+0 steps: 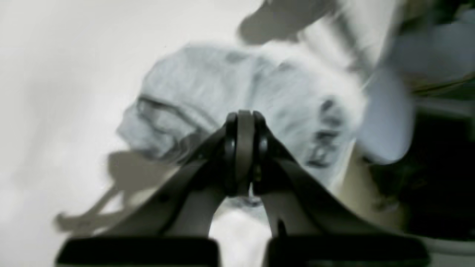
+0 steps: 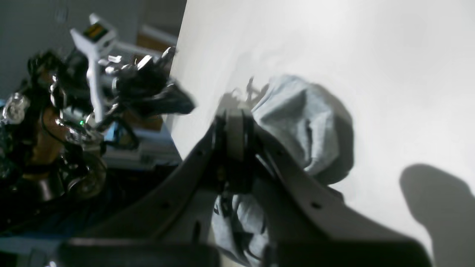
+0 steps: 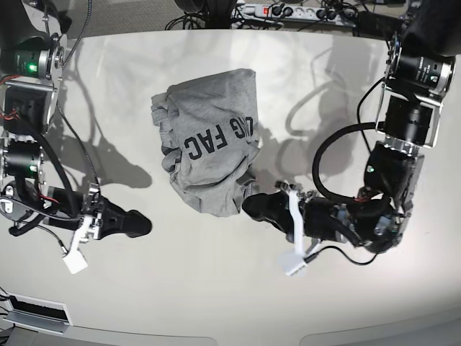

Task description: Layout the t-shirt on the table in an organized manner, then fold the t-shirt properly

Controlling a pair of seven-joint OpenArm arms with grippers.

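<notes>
Grey cotton t-shirt [image 3: 209, 148] lies crumpled in a heap near the middle of the off-white worktop [image 3: 360, 108], lettering partly showing, not yet spread out, so the layout step appears barely begun. Left gripper [image 3: 252, 206] moves in the air on an arm stretched over the worktop, its tip only looking to be at the heap's near edge, jaws clenched with no cloth visibly between them. Right gripper [image 3: 140, 225] also moves in the air, well apart from the shirt, jaws likewise clenched and empty.
</notes>
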